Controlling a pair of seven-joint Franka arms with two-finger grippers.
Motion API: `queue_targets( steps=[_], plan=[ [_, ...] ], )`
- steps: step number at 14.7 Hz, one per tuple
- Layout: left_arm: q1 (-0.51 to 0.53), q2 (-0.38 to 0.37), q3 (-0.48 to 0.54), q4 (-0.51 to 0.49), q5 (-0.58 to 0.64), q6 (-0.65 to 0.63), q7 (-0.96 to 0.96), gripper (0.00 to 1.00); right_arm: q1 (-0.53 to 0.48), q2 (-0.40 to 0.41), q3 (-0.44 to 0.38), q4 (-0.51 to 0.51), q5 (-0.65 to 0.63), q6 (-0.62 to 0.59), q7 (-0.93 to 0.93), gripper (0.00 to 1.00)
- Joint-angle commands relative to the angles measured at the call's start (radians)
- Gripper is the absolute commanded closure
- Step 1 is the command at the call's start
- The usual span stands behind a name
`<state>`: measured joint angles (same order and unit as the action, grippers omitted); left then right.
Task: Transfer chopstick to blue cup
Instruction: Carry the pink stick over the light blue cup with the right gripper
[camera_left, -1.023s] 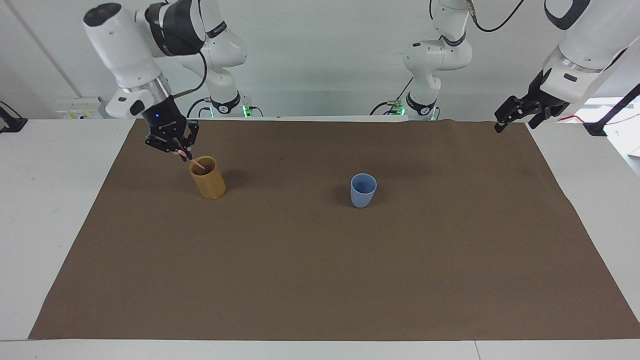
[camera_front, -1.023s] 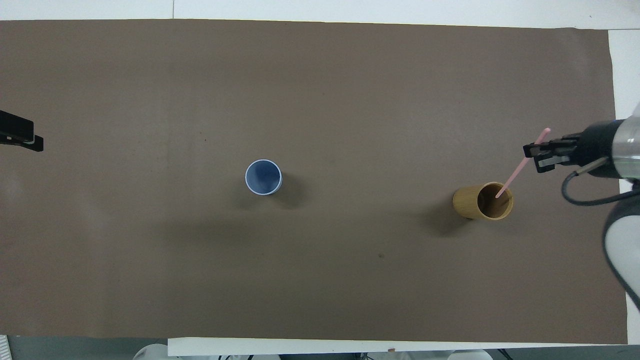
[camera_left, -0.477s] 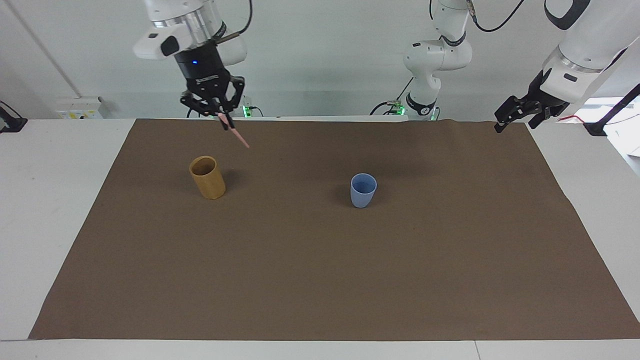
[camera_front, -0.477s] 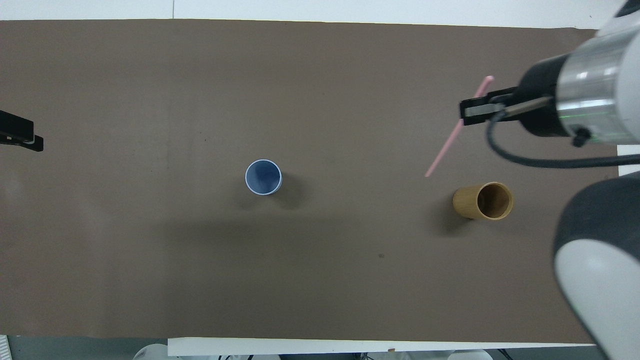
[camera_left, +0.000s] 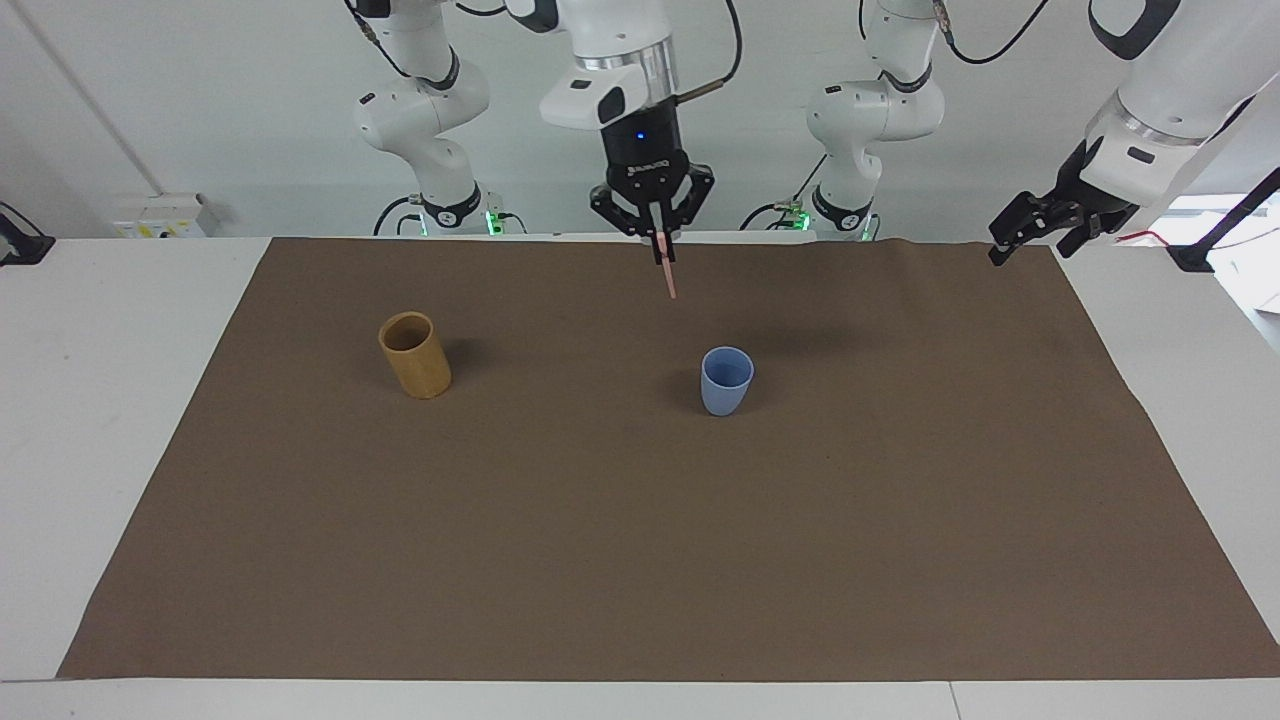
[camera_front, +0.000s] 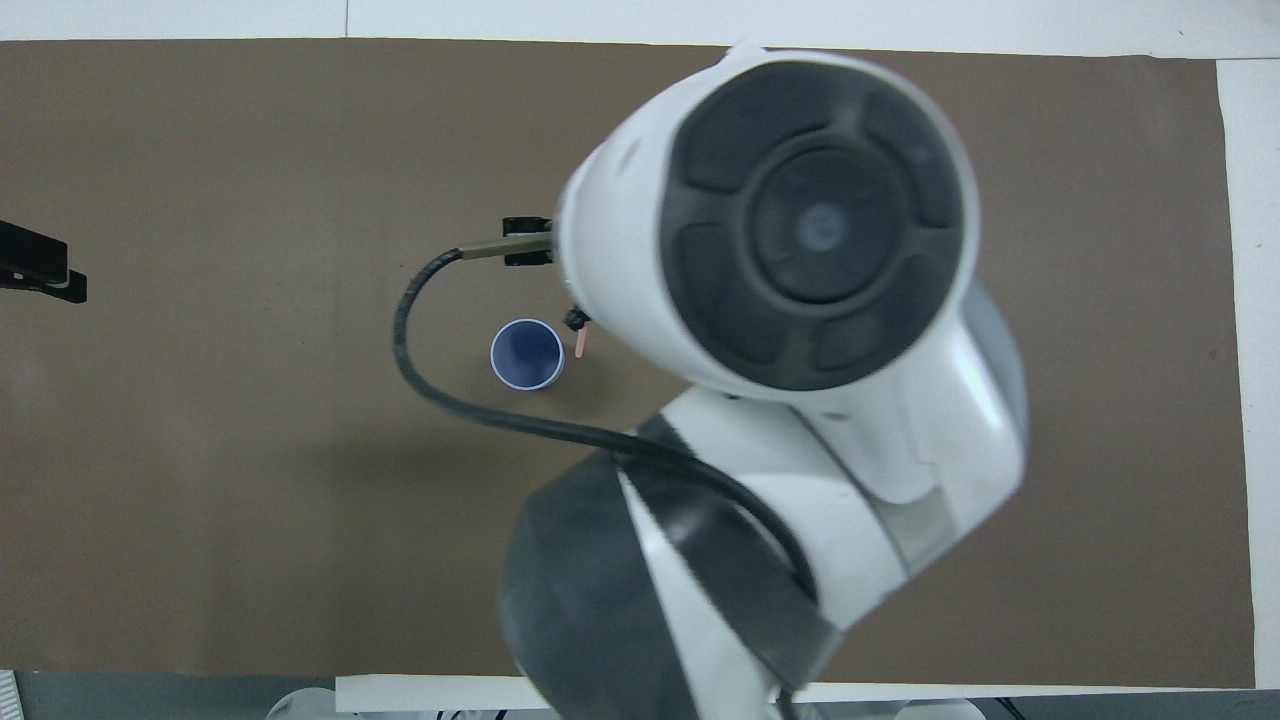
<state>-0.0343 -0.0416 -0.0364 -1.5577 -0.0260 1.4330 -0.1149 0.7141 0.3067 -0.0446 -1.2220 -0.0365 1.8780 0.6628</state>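
With the pink chopstick (camera_left: 668, 272) pinched in the right gripper (camera_left: 661, 234), seemingly just short of the blue cup (camera_left: 726, 380), its hanging tip should be centred over the rim before being lowered; the left gripper (camera_left: 1022, 232) waits, its fingers wide open.

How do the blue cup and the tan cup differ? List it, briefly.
The blue cup is light blue, shorter, and tapers to a narrower base; the tan cup is ochre, taller, and straight-sided. The blue cup stands toward the middle of the brown mat; the tan cup stands toward the right arm's end. The chopstick in the right gripper hangs close above the blue cup, not the tan one. Both stand upright, open-topped and handleless.
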Motion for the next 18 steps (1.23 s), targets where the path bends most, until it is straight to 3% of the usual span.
queue_targets(
  steps=[1,4,7,16,18],
  plan=[
    [0.001,-0.018,0.004,-0.018,-0.011,-0.011,0.004,0.00,0.042,0.110,-0.006,0.062,-0.060,0.062,0.081,1.00],
    [0.001,-0.018,0.004,-0.018,-0.011,-0.011,0.004,0.00,0.047,0.126,0.002,0.050,-0.095,0.110,0.083,1.00],
    [0.001,-0.018,0.004,-0.018,-0.011,-0.011,0.004,0.00,0.077,0.123,0.005,-0.028,-0.102,0.159,0.087,1.00],
    [0.001,-0.018,0.004,-0.018,-0.011,-0.013,0.004,0.00,0.084,0.062,0.005,-0.181,-0.109,0.197,0.086,0.97],
    [0.001,-0.018,0.004,-0.018,-0.011,-0.011,0.004,0.00,0.084,0.032,0.005,-0.265,-0.114,0.275,0.086,0.83]
  ],
)
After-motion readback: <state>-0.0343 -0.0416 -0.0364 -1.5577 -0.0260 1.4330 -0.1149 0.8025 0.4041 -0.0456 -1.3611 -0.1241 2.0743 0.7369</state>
